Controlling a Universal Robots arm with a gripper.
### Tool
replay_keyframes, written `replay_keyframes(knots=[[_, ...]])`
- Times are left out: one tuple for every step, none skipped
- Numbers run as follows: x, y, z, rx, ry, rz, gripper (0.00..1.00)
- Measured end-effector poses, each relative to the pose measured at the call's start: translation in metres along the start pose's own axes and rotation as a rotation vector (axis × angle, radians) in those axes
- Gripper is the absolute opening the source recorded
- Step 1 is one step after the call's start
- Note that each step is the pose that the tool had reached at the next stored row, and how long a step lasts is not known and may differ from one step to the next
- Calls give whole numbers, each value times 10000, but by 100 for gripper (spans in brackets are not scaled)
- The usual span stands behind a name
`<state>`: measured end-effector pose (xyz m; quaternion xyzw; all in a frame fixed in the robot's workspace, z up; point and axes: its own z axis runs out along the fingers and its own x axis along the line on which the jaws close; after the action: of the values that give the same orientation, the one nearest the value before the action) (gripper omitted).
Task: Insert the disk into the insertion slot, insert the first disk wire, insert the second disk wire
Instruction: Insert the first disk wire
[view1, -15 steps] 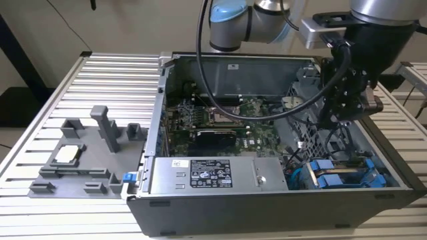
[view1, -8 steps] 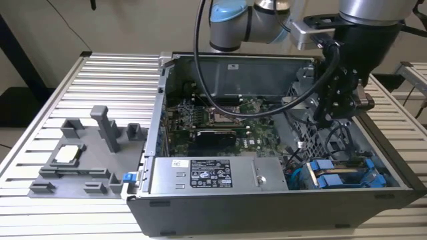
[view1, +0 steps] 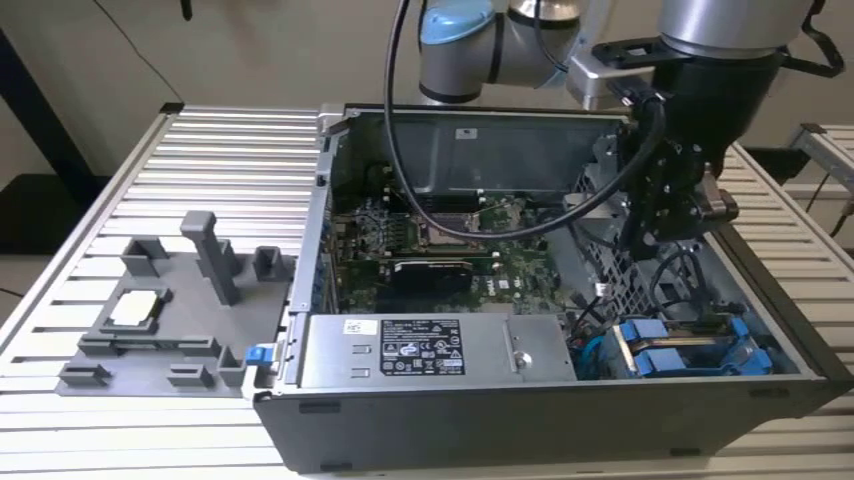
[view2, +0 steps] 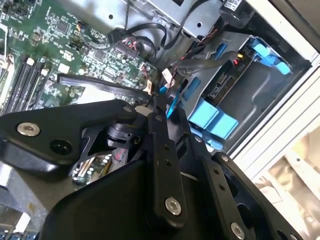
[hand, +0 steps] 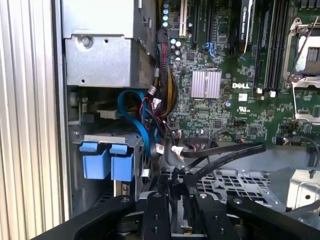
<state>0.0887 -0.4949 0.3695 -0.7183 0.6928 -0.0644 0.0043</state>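
One black-and-grey open computer case (view1: 561, 400) lies on its side with its interior facing up. One silver and pale-blue robot arm (view1: 721, 30) reaches down over the side of the case at the exterior view's right. Inside sit one green motherboard (view1: 441, 250) and one grey sheet-metal power-supply box with a white and black label (view1: 427, 350).

Outside the case, toward the exterior view's left, lies one grey plastic fixture plate (view1: 160, 330) carrying several low blocks and one tall post (view1: 214, 255).

One flat silver-grey disk in a bright blue plastic frame (view1: 667, 355) is seated in the narrow grey sheet-metal insertion slot (view2: 262, 92), in the case corner at the exterior view's lower right. Two blue tabs of its frame (hand: 95, 162) stand side by side at the slot's mouth.

One black gripper (view1: 651, 245) hangs inside the case, above the drive cage and near the disk. In both wrist views its two fingers (view2: 160, 150) are drawn close, the tips almost meeting. One thin blue wire (view2: 167, 102) runs just beside the tips; whether they pinch it cannot be told. Two flat black wires (hand: 225, 150) cross the board nearby.

The case rests on a ribbed aluminium table (view1: 227, 150). A plain beige wall (view1: 240, 50) stands behind it.
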Motion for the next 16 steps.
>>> replay_keyframes(knots=[[-1, 18, 5, 47, -1, -5, 27], [-1, 23, 6, 63, -1, -11, 27], [-1, 24, 6, 62, 1, -11, 27], [-1, 23, 5, 63, 4, -12, 27], [-1, 23, 5, 62, 6, -12, 27], [-2, 23, 5, 63, 6, -12, 27], [-2, 24, 5, 63, 8, -12, 27], [-2, 23, 5, 63, 8, -12, 27], [-2, 24, 5, 63, 10, -12, 27], [-2, 23, 5, 63, 12, -12, 27], [-2, 24, 5, 63, 13, -12, 24], [-2, 24, 5, 63, 14, -13, 24], [-2, 23, 5, 63, 16, -13, 17], [-2, 24, 5, 63, 17, -13, 17], [-2, 23, 5, 63, 19, -13, 17], [-2, 24, 5, 63, 20, -13, 17]])
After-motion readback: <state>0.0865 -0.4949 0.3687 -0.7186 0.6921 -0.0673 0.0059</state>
